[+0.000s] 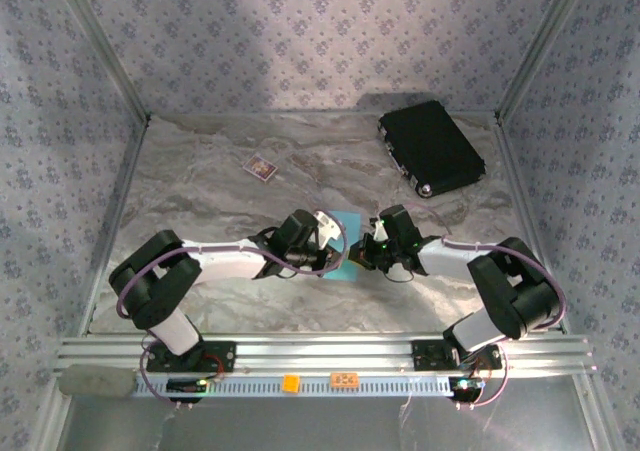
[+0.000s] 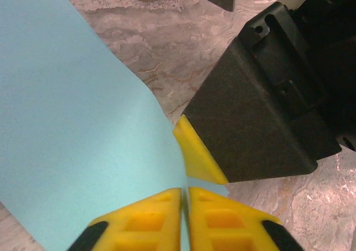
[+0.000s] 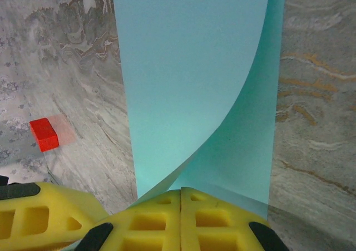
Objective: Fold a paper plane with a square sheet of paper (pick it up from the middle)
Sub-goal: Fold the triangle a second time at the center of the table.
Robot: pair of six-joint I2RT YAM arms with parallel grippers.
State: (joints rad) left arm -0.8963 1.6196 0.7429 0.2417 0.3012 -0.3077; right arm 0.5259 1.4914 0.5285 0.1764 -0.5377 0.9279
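The square sheet of paper (image 1: 347, 239), light blue, lies at the middle of the marbled table between my two grippers. My left gripper (image 1: 336, 258) comes in from the left and is nearly shut on the sheet's edge; in the left wrist view its yellow fingertips (image 2: 185, 193) have the paper (image 2: 72, 123) between them. My right gripper (image 1: 363, 257) reaches in from the right and is shut on the same edge (image 3: 181, 193). There the paper (image 3: 189, 67) curls up from the table, one layer arching over the other. The two grippers almost touch, and the right one's black body (image 2: 261, 112) is close beside the left fingers.
A black rectangular case (image 1: 432, 149) lies at the back right. A small dark card with a pale border (image 1: 260, 167) sits at the back left of centre. A small red block (image 3: 43, 134) rests on the table left of the paper. Patterned walls enclose three sides.
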